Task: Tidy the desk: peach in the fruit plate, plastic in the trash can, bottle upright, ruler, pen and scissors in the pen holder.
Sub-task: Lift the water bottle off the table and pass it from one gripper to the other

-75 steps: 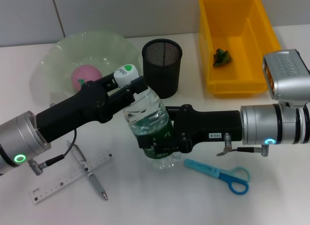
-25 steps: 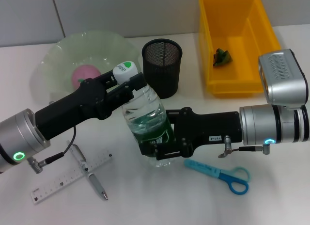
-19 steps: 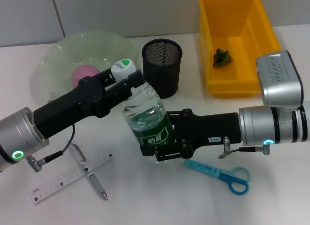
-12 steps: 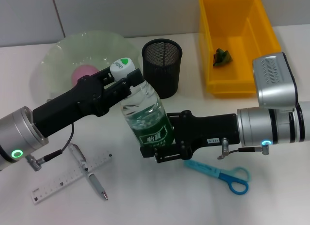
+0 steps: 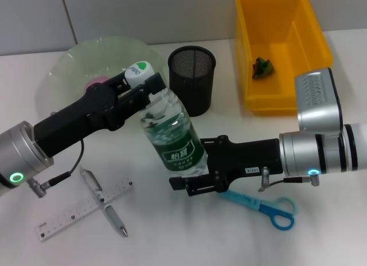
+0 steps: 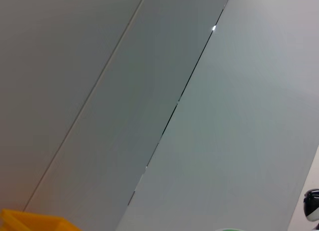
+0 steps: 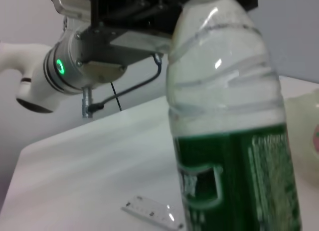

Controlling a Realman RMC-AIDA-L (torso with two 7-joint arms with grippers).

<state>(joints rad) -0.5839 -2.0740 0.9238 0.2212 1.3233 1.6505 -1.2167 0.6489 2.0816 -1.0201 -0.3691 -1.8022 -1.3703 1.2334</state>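
A clear water bottle [image 5: 172, 137] with a green label and white cap [image 5: 136, 73] is held tilted over the desk, cap toward the fruit plate [image 5: 74, 59]. My left gripper [image 5: 147, 93] is shut on its neck. My right gripper [image 5: 192, 180] is shut on its base. The bottle fills the right wrist view [image 7: 234, 141]. A pink peach [image 5: 93, 82] lies in the green plate, mostly hidden behind my left arm. The black mesh pen holder [image 5: 192, 77] stands behind the bottle. The ruler [image 5: 86, 211] and pen [image 5: 104, 204] lie crossed at the front left. The blue scissors [image 5: 261, 204] lie at the front right.
A yellow bin [image 5: 312, 39] at the back right holds a crumpled green piece of plastic [image 5: 262, 66]. The ruler also shows in the right wrist view [image 7: 152, 211]. The left wrist view shows mostly a grey wall and a yellow corner [image 6: 30, 222].
The bottle has tipped toward upright: its cap rose and moved toward the plate with my left gripper, and my right gripper now sits lower, at the bottle's base. The right wrist has turned.
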